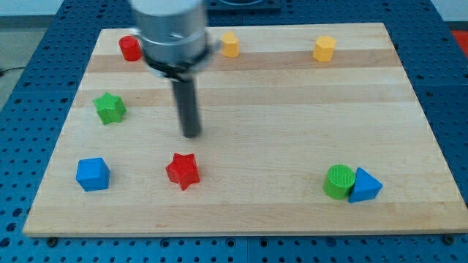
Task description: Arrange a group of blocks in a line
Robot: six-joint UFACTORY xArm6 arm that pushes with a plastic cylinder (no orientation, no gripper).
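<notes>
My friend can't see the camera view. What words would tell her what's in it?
My tip hangs just above a red star on a wooden board. Scattered around are a green star, blue cube, red block, two yellow blocks, and a green cylinder touching a blue triangle.

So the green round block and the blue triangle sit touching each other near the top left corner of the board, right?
Not quite. The green round block and the blue triangle do touch, but the camera view shows them near the bottom right of the board, not the top left.
</notes>
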